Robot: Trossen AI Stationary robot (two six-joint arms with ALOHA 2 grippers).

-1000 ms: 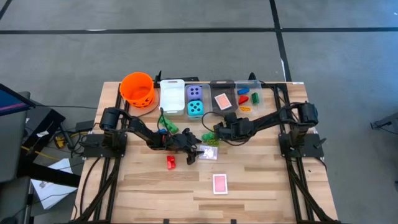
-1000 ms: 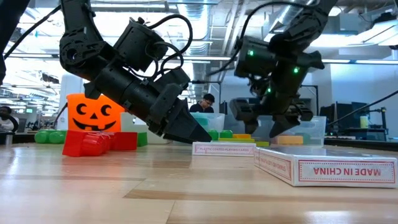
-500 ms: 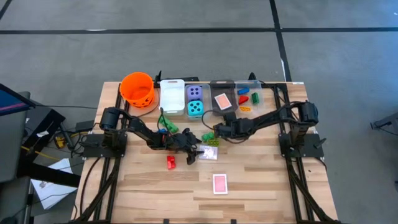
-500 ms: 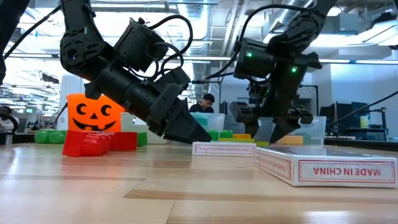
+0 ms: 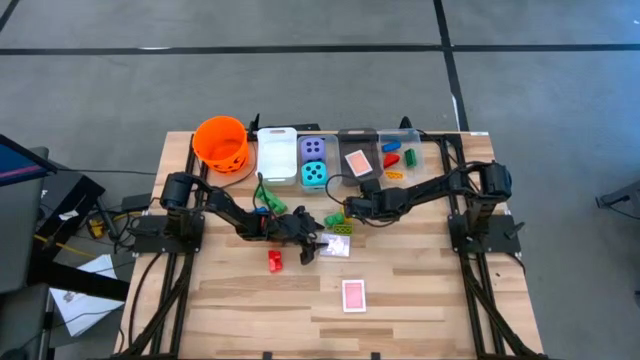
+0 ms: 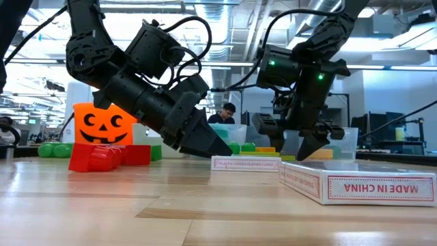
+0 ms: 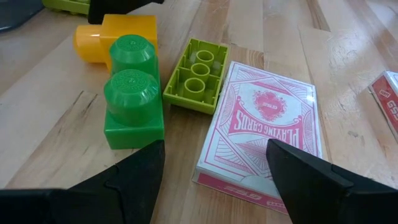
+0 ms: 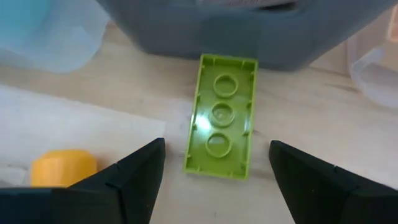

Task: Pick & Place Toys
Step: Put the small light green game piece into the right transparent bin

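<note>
The right claw (image 8: 211, 180), fingers apart, hung over a lime brick (image 8: 222, 124) lying studs-down just beside the dark grey bin; light, stiff, probably slippery, best pinched across its long sides.

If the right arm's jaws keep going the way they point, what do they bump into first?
Most likely the lime-green brick lying hollow side up on the table: the right gripper is open, and the brick sits centred between its jaws. How near is unclear.
</note>
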